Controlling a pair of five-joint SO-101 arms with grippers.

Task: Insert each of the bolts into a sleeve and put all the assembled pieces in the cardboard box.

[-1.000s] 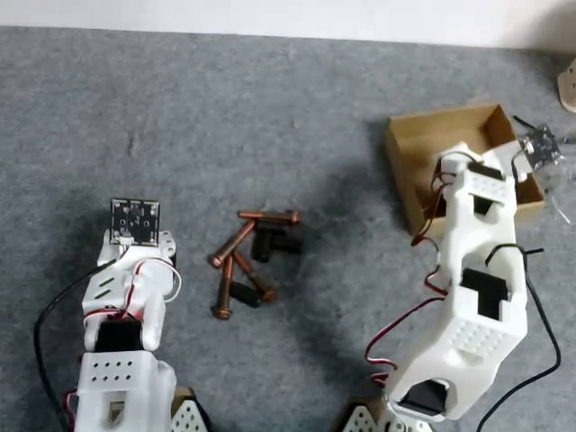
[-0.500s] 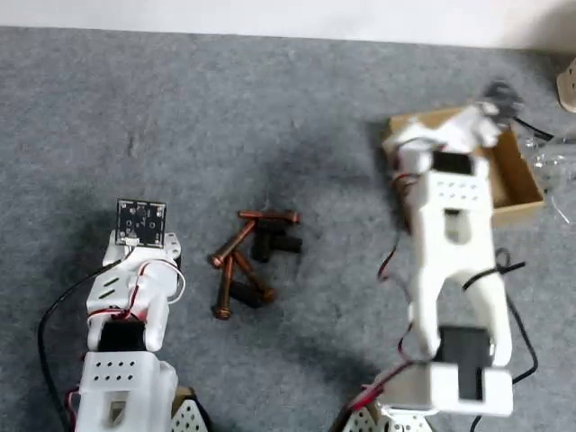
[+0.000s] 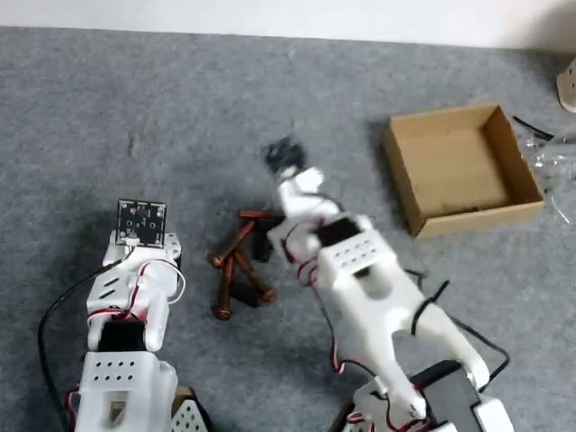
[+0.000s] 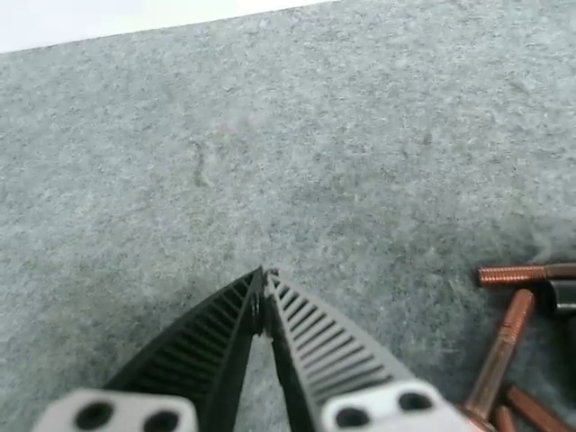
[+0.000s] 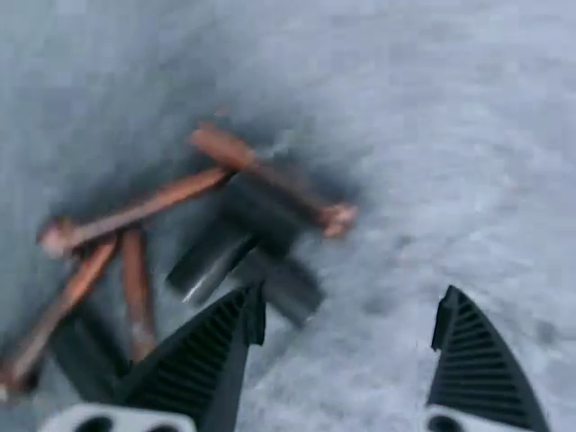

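While the left gripper [image 4: 266, 277] is sitting fully closed, its ribbed fingers [image 4: 315, 328] are pressing tip to tip with nothing between them. It is low over bare grey worktop [image 3: 135, 108] toward the left edge, near the bolts [image 4: 504, 337] but apart from them. The left arm [image 3: 126, 306] is standing at the near edge, left side.

The right arm [image 3: 378, 297] is leaning from the near edge slantwise toward the middle of the worktop. The right gripper [image 5: 349, 315] is hanging wide open and holding nothing, jaws spread over the far right side of the heap [image 3: 256, 279]. One black finger [image 5: 216, 351] is showing above the sleeves [image 5: 261, 225], the other above bare worktop.

The bolts, copper-coloured, are lying loose near the middle of the worktop, crossing one another; at least four are showing. The black sleeves are lying among them, touching them. One bolt [image 5: 270, 175] is resting across a sleeve [image 5: 216, 256]. Whether any bolt is sitting inside a sleeve: cannot tell.

The cardboard box [image 3: 472, 219] is sitting open-topped toward the far right corner of the worktop, well apart from the heap and from both grippers.
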